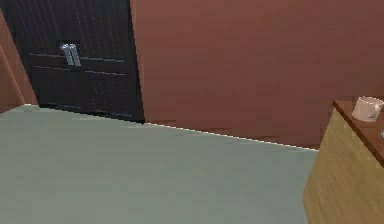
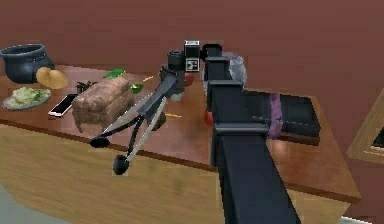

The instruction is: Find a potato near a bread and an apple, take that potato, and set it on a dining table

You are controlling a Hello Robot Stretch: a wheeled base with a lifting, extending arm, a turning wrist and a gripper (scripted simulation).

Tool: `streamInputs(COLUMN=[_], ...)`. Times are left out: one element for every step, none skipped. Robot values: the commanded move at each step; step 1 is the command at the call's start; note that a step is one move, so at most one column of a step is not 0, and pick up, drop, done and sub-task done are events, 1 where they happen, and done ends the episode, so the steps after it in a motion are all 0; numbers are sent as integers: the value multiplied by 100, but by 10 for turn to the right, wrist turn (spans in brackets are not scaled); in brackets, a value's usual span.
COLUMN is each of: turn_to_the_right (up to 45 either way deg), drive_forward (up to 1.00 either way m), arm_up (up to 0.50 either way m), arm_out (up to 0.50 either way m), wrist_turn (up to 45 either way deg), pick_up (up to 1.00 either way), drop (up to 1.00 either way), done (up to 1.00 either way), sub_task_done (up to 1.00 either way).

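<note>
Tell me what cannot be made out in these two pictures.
Arm side view: whether the gripper holds anything; the counter lies behind it.
Arm side view: a small red thing, mostly hidden by the arm.
Arm side view: an orange-tan lump by the dark pot, too small to name.
Forward view: a wooden cabinet, cut off by the right edge.

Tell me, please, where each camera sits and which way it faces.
Forward view: on the robot, facing ahead and downward at a dark door, wall, floor; own body: none.
Arm side view: on the robot's body, facing sideways at bread and pot; arm and tool show.
Shared: probably the wooden counter.
</note>
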Motion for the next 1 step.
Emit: streamInputs(turn_to_the_right=[0], drive_forward=[0], arm_up=[0], arm_out=[0], wrist_turn=[450], pick_up=[0], drop=[0], done=[0], sub_task_done=[0])
